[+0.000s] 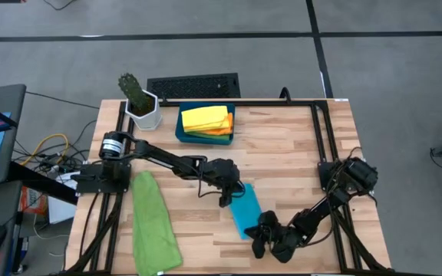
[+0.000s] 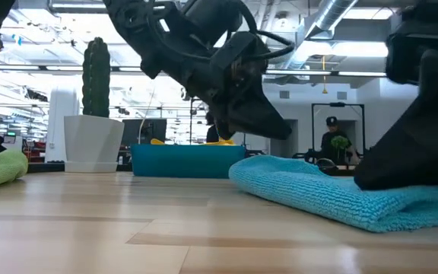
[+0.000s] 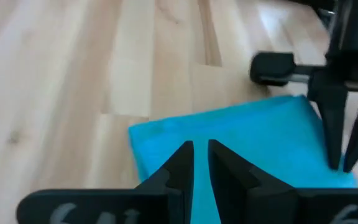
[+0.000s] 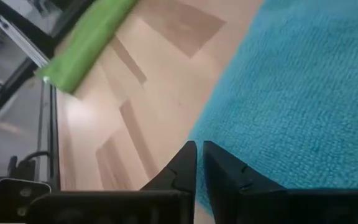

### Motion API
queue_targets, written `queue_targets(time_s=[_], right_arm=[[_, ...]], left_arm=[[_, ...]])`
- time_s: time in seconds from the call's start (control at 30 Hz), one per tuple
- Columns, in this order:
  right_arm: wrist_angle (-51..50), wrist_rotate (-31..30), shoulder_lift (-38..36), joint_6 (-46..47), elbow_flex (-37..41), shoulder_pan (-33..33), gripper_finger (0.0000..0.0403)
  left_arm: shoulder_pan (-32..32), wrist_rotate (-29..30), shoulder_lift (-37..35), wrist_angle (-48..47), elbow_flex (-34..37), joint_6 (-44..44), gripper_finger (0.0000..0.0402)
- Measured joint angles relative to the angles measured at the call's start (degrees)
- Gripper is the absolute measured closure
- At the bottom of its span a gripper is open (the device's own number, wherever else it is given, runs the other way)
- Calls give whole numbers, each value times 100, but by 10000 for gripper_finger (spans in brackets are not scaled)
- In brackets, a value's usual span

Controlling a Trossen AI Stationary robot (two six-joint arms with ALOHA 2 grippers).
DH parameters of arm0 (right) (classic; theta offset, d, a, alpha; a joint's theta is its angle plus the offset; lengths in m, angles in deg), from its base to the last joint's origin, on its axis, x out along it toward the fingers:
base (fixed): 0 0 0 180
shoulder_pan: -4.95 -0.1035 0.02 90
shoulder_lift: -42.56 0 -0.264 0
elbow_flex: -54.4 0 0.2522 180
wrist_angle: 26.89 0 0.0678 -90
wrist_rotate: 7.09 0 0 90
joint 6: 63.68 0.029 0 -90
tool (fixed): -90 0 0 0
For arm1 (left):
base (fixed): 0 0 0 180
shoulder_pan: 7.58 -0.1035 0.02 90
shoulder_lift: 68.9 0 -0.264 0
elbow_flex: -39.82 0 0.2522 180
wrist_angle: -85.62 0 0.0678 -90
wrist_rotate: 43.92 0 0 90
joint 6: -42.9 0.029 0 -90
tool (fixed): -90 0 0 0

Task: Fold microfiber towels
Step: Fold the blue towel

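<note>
**Near the table's front edge: both grippers at the blue towel**

Toward the front edge of the table [image 1: 282, 153], a little right of its middle, lies the blue towel [image 1: 245, 209], already folded down to a narrow strip. Its long axis runs from the table's middle toward the front edge, leaning slightly to the right as it goes.

One gripper sits at each end of that axis. The left gripper [image 1: 226, 198] is over the towel's far end, at the corner nearer the table's left edge. In its wrist view its fingers [image 3: 182, 163] stand almost together with only a slit between them, and blue cloth shows through that slit; they hover above it, pinching none. The right gripper [image 1: 261, 238] is at the towel's near end, by the front edge. Its fingers [image 4: 184, 163] are likewise nearly pressed together, tips at the towel's border where cloth meets bare wood (pinch or mere touch: I cannot tell).

Neither arm is clearly nearer, so the coming move turns on that end-to-end line. A further fold would most likely carry one short end along the long axis onto the other, and my guess is that the right gripper's end would be the one to travel.

Elsewhere, a green towel [image 1: 153, 222] lies along the left edge, well apart. Yellow [image 1: 204, 116] and orange [image 1: 222, 126] towels sit stacked in the tray [image 1: 181, 132] at the back edge.
</note>
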Motion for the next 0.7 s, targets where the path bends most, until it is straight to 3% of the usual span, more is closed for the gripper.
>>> queue_targets(time_s=[0.13,0.4,0.6,0.7], right_arm=[[-203,437,-11,1,-36,95,349],[-462,536,23,-189,-315,100,349],[-586,747,33,-145,-462,91,349],[-594,880,37,-105,-554,32,349]], left_arm=[[-39,81,-226,-3,0,139,363],[225,-341,141,437,4,1148,379],[120,459,700,1138,2,1510,397],[-33,417,965,1306,0,1273,396]])
